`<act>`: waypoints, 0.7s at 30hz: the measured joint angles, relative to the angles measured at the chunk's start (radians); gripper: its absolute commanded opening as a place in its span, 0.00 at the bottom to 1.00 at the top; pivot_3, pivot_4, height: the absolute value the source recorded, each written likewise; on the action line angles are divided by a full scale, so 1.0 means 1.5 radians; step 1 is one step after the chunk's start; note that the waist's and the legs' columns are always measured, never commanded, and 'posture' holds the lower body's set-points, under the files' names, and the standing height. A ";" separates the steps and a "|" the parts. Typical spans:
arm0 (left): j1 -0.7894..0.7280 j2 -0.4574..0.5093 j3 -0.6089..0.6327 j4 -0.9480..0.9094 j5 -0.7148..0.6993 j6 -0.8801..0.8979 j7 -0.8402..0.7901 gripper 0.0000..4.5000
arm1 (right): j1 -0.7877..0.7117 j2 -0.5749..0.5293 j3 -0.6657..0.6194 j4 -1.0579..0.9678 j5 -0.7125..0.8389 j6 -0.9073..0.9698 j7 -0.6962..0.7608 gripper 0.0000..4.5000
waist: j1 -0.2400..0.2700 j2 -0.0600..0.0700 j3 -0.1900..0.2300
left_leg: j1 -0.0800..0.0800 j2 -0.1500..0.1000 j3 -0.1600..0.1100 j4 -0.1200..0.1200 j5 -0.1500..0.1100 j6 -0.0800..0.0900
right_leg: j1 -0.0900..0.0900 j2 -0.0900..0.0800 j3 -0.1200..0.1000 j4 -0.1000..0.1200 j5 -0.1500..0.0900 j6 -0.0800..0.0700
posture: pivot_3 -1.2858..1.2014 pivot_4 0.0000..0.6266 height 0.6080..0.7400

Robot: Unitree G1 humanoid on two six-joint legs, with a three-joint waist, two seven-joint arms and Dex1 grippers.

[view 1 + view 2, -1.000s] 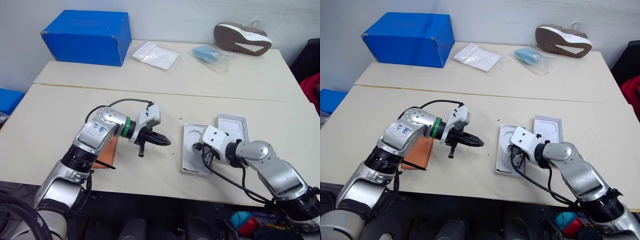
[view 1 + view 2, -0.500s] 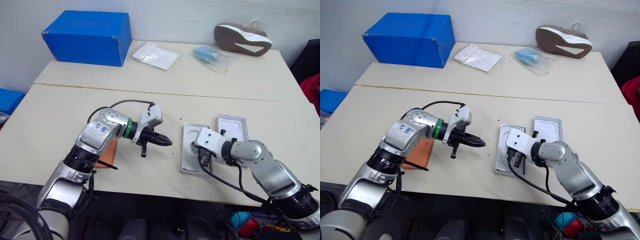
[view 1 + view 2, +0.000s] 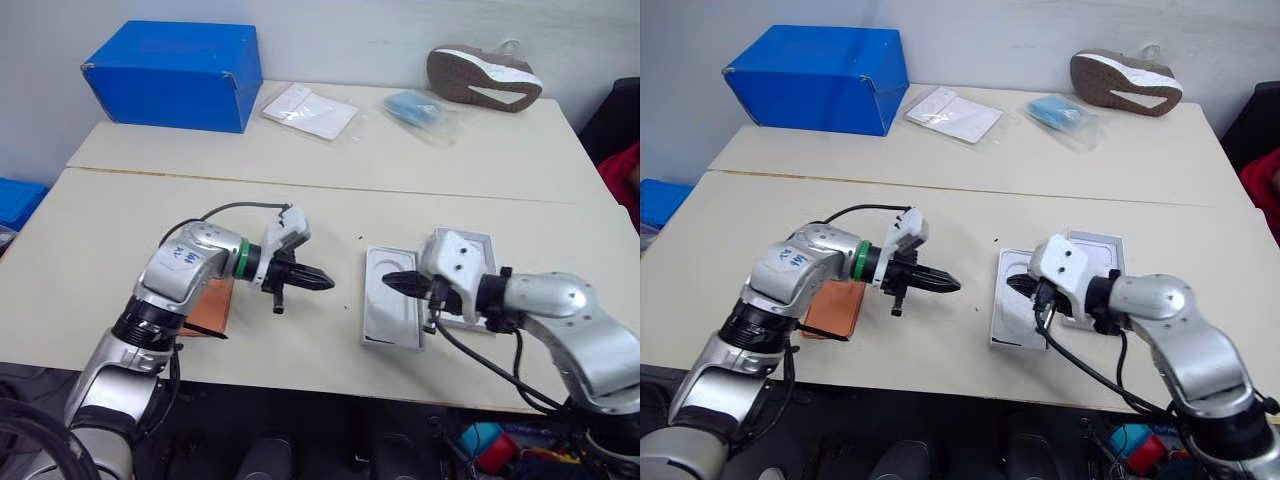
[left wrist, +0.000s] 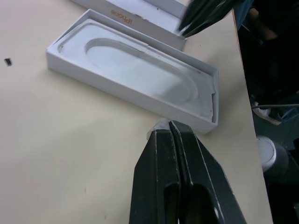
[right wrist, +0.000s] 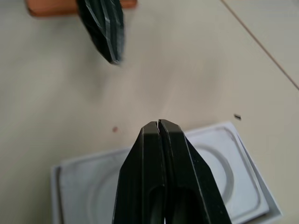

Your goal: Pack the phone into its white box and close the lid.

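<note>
The phone [image 3: 212, 305] lay flat on the beige table [image 3: 110, 230], at the near edge, tucked under the left forearm and only partly visible as an orange-copper slab. Its long axis seemed to run front to back, though the arm hid most of it.

Well to the right of the phone sat a shallow white tray with an oval recess [image 3: 392, 310], long axis also front to back. Judged by that recess, it may be the insert seated in the white box rather than the bare base; I could not tell which. Touching the tray's far right corner lay the lid [image 3: 462, 252], largely covered by the right wrist.

The left gripper [image 3: 322, 282] had its two fingers pressed together, holding nothing, and hung over bare table between phone and tray, pointing toward the tray and away from the phone. The right gripper [image 3: 394, 281], likewise pinched closed and empty, hovered over the tray, pointing toward the phone.

The left arm was plainly nearer the phone; a pick would likely require it to draw back and open.
</note>
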 measured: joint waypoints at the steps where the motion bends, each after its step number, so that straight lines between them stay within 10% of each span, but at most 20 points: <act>1: 0.005 0.009 0.026 -0.001 -0.023 0.030 0.002 0.08 | 0.017 -0.011 -0.017 -0.001 0.021 -0.004 0.019 0.08 | 0.000 0.000 0.000 | 0.000 0.000 0.000 0.000 0.000 0.000 | 0.000 0.000 0.000 0.000 0.000 0.000 | 0.52 0.24 1.00; 13: 0.162 0.252 0.220 0.049 -0.156 0.200 -0.042 0.91 | 0.019 -0.041 -0.058 0.020 0.113 -0.064 0.091 1.00 | -0.009 0.000 0.000 | 0.001 0.000 -0.001 -0.001 0.000 0.000 | 0.000 -0.001 -0.001 0.000 0.000 -0.001 | 0.52 0.24 1.00; 21: 0.240 0.362 0.230 0.187 -0.130 0.136 -0.093 0.99 | -0.041 -0.027 0.042 0.070 0.090 -0.112 0.104 1.00 | -0.001 0.001 0.000 | 0.000 -0.001 -0.001 -0.001 0.000 0.000 | 0.000 -0.002 -0.002 0.000 -0.001 -0.001 | 0.52 0.24 1.00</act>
